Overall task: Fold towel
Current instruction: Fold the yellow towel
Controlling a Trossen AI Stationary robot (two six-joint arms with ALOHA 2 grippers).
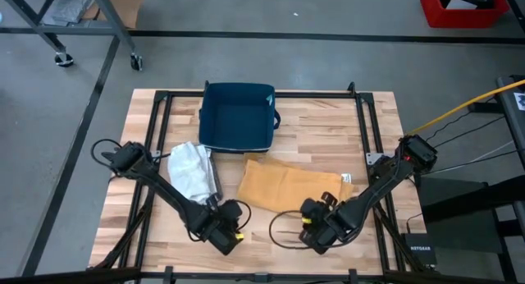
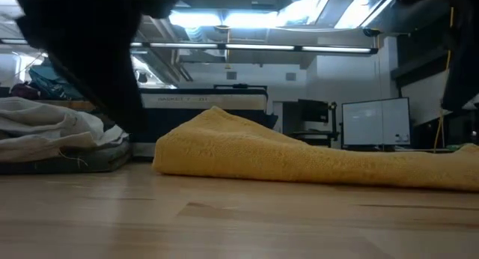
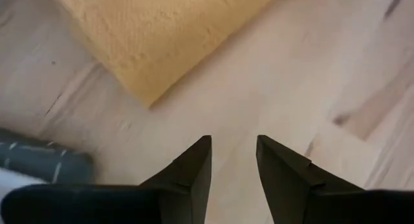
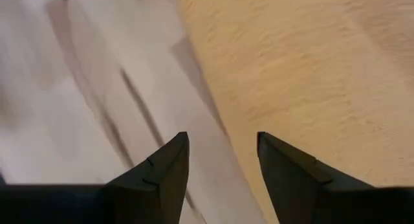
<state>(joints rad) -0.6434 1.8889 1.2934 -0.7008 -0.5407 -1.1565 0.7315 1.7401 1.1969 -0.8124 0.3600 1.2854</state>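
Lying between both grippers: towel

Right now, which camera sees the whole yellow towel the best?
The high view: it looks straight down and shows the whole yellow towel lying flat on the table, edges and all. The low view sees it only side-on as a low hump. The left wrist view catches one corner, and the right wrist view just a close patch.

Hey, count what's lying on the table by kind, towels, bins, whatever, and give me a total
Yellow towel: 1
White and grey cloth: 1
Dark blue bin: 1
Total: 3
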